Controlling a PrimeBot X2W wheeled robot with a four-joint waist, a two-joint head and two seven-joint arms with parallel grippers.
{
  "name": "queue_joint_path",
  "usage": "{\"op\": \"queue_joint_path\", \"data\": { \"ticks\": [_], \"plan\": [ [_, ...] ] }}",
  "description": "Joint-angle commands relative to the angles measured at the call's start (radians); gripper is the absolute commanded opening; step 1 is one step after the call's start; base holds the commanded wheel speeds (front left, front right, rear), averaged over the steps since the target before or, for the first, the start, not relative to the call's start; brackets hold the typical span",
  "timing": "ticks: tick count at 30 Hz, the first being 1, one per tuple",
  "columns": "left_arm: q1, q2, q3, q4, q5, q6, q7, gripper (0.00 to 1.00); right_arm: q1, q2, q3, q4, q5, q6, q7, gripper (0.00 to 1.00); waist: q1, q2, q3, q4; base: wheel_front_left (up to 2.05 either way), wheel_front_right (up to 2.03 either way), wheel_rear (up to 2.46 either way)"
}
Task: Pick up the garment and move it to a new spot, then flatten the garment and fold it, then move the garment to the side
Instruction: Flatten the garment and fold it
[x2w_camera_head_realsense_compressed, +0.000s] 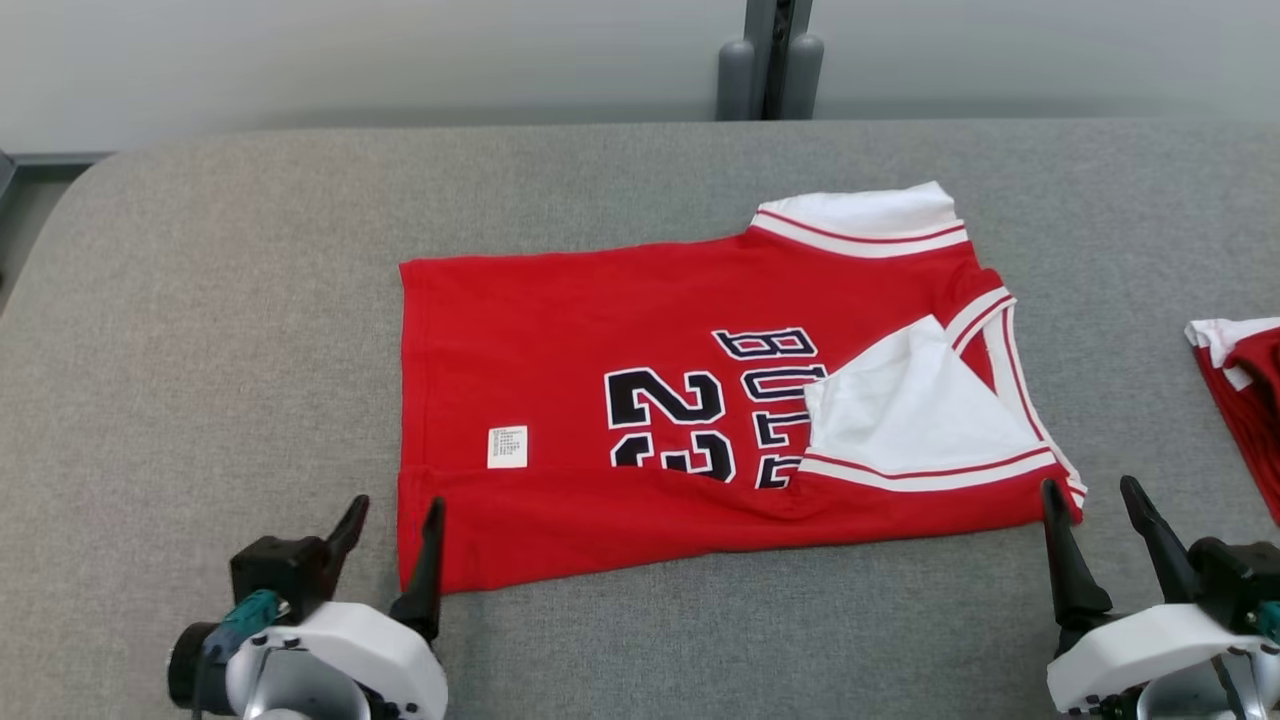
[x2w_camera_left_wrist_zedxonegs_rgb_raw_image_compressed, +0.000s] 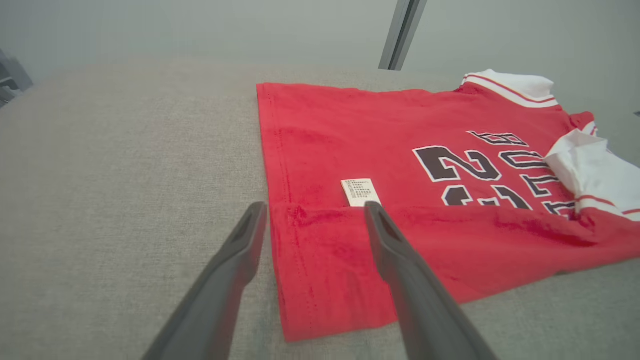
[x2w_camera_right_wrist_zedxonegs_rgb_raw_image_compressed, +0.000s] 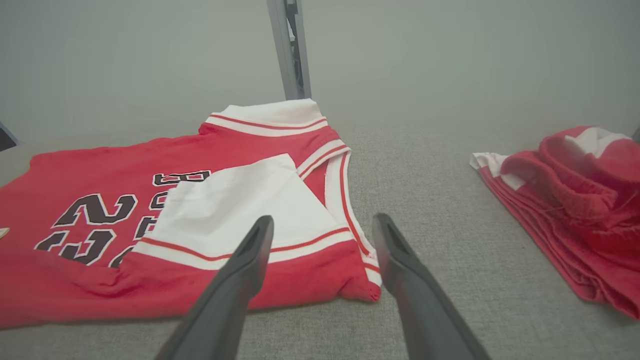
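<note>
— Head: left gripper (x2w_camera_head_realsense_compressed: 397, 502), right gripper (x2w_camera_head_realsense_compressed: 1089, 484) released, empty; garment (x2w_camera_head_realsense_compressed: 600, 330) just ahead on surface (x2w_camera_head_realsense_compressed: 200, 300).
— Left wrist: risks pinching only the upper folded layer (x2w_camera_left_wrist_zedxonegs_rgb_raw_image_compressed: 350, 260).
— Right wrist: risks snagging white sleeve (x2w_camera_right_wrist_zedxonegs_rgb_raw_image_compressed: 240, 210) just ahead, undoing fold.

The red fabric jersey with white sleeves (x2w_camera_head_realsense_compressed: 600, 340) lies mid-frame on the grey cloth-covered table (x2w_camera_head_realsense_compressed: 200, 300), its near edge folded over onto itself. My left gripper (x2w_camera_head_realsense_compressed: 397, 503) is at lower left, by the near-left corner. My right gripper (x2w_camera_head_realsense_compressed: 1088, 484) is at lower right, by the near-right corner (each corner shows between the fingers). A crumpled red-and-white cloth pile (x2w_camera_head_realsense_compressed: 1245, 390) lies at the right edge, well apart. A grey upright post (x2w_camera_head_realsense_compressed: 768, 60) stands behind the table, top centre.
</note>
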Motion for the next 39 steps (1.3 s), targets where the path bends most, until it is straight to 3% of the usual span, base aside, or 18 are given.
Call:
{"op": "queue_joint_path", "data": {
  "ticks": [1,13,20,21,22,23,24,25,32,39],
  "plan": [
    [-0.022,-0.007,-0.014,0.010,-0.004,-0.010,0.018,1.00,-0.021,-0.017,0.000,0.018,0.001,0.001,0.010,1.00,0.0000,-0.0001,0.031,0.010,0.00,0.00,0.00],
    [-0.031,-0.031,-0.024,0.064,-0.057,-0.024,0.071,1.00,-0.109,-0.075,-0.014,0.145,0.017,0.000,0.023,1.00,0.0000,-0.0001,0.120,0.023,0.00,0.00,0.00],
    [-0.045,-0.043,-0.035,0.089,-0.104,-0.055,0.115,1.00,-0.164,-0.083,-0.008,0.232,0.037,0.000,0.038,1.00,0.0000,-0.0001,0.152,0.026,0.00,0.00,0.00],
    [-0.047,-0.042,-0.038,0.094,-0.106,-0.057,0.125,0.89,-0.172,-0.082,-0.002,0.246,0.044,0.000,0.044,1.00,0.0000,-0.0001,0.155,0.025,0.00,0.00,0.00],
    [-0.049,-0.041,-0.039,0.097,-0.107,-0.060,0.130,0.71,-0.177,-0.083,0.005,0.257,0.046,0.000,0.051,1.00,0.0000,-0.0001,0.157,0.023,0.00,0.00,0.00],
    [-0.048,-0.042,-0.041,0.100,-0.117,-0.065,0.139,0.33,-0.183,-0.082,0.014,0.263,0.055,0.000,0.051,0.91,0.0000,-0.0001,0.159,0.022,0.00,0.00,0.00],
    [-0.047,-0.043,-0.041,0.102,-0.123,-0.069,0.146,0.00,-0.187,-0.080,0.026,0.272,0.063,0.000,0.058,0.36,0.0000,-0.0001,0.162,0.020,0.00,0.00,0.00],
    [-0.048,-0.041,-0.040,0.102,-0.123,-0.072,0.148,0.00,-0.192,-0.081,0.030,0.279,0.071,0.000,0.058,0.00,0.0000,-0.0001,0.163,0.019,0.00,0.00,0.00],
    [-0.030,-0.030,-0.031,0.062,-0.166,-0.098,0.164,0.00,-0.163,-0.081,0.038,0.250,0.150,-0.001,0.043,0.00,0.0000,-0.0001,0.154,0.016,0.00,0.00,0.00],
    [0.058,0.038,-0.018,-0.042,-0.200,-0.095,0.221,0.00,-0.005,-0.062,0.015,0.092,0.214,0.000,0.089,0.00,0.0000,-0.0001,0.119,0.017,0.00,0.00,0.00]
  ]
}}
